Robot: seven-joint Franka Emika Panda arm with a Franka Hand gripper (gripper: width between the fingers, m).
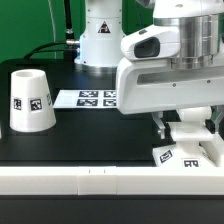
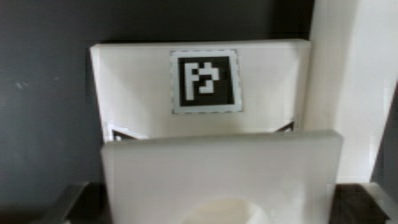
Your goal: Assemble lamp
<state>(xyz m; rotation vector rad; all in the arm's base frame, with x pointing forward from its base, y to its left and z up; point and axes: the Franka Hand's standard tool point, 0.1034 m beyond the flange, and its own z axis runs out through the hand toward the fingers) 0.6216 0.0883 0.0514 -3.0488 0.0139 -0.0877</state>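
Step, as I read it: early, setting the bulb onto the base, shade not on yet.

- Far left: shade (image 1: 30, 100) stood on the desk (image 1: 95, 135), wide end down, tag facing the camera, well apart from everything else and untouched.
- Centre, farther back: marker board (image 1: 88, 97) lay flat. Not part of the build.
- Right, near edge: gripper (image 1: 186, 128) was down over the base (image 1: 186, 156). The base sat just beside the white rail (image 1: 80, 182) along the desk's near side, with two tags showing on its near face.
- Gripper state: one dark finger (image 1: 160, 126) showed on the left of the base, and I took the other to be on its right. I couldn't tell whether the jaws were clamped on anything there or only bracketing it.
- Wrist view: base (image 2: 205, 80) was dead ahead, tag square to the lens. A pale blurred slab (image 2: 222, 175) filled the foreground and I couldn't tell what it was.
- I saw the bulb in both views.

Next move, my call: confirm what the fingers have hold of, if anything, leave the bulb on the base, rise clear, then go for the shade. The shade goes last.
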